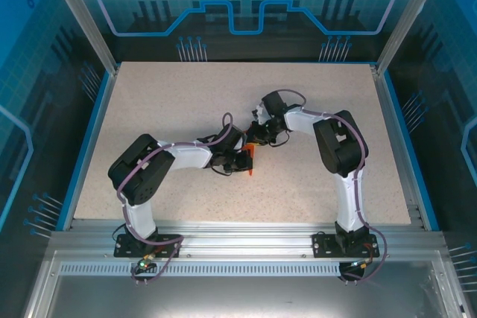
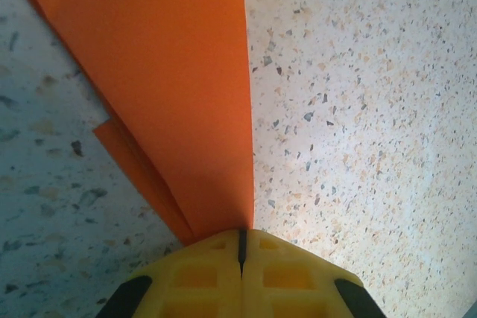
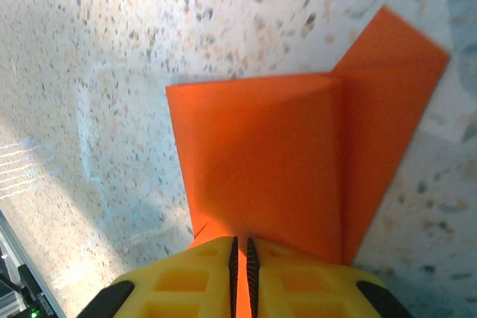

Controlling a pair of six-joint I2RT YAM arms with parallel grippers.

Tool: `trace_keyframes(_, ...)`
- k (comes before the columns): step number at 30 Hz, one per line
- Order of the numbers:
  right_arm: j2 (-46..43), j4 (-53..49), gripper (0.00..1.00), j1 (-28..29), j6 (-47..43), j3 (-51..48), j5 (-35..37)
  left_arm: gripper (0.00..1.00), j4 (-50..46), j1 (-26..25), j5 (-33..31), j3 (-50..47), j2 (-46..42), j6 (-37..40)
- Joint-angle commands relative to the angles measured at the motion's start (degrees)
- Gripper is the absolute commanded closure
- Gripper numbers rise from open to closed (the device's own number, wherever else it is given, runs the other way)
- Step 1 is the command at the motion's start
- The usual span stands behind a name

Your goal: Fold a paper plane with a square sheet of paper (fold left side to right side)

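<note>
Pinching the square sheet of paper (image 1: 251,160) at mid-worktop (image 1: 186,94), you have the left jaws shut tight on it from the near left and the right jaws almost closed on it from the far side, probably to hold it taut for creasing.
</note>
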Motion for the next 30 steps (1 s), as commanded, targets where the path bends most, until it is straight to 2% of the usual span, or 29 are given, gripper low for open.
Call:
trace_keyframes(1,2.7,-0.2,0.85,-2.9,-2.0,3.5,3.6,0.95,-9.3,-0.6,-4.9,-2.2,4.4,1.8)
trace_keyframes(19,12.9,-7.2,0.85,-6.5,-4.4,21.8,4.5,0.96,-9.2,-0.7,-5.3,-2.7,3.7,1.4)
trace_keyframes(22,10.5,-7.3,0.84,-6.9,-4.7,21.8,3.9,0.96,-8.7,-0.7,-5.1,-3.0,2.9,1.1)
trace_keyframes(24,5.0,-7.7,0.84,-7.0,-5.8,20.0,4.6,0.96,-8.6,-0.7,-5.2,-3.0,2.4,1.1)
trace_keyframes(30,-7.9,-5.6,0.83,-6.6,-5.9,7.5,2.1,0.95,-8.7,-0.7,-5.5,-2.5,1.9,1.0)
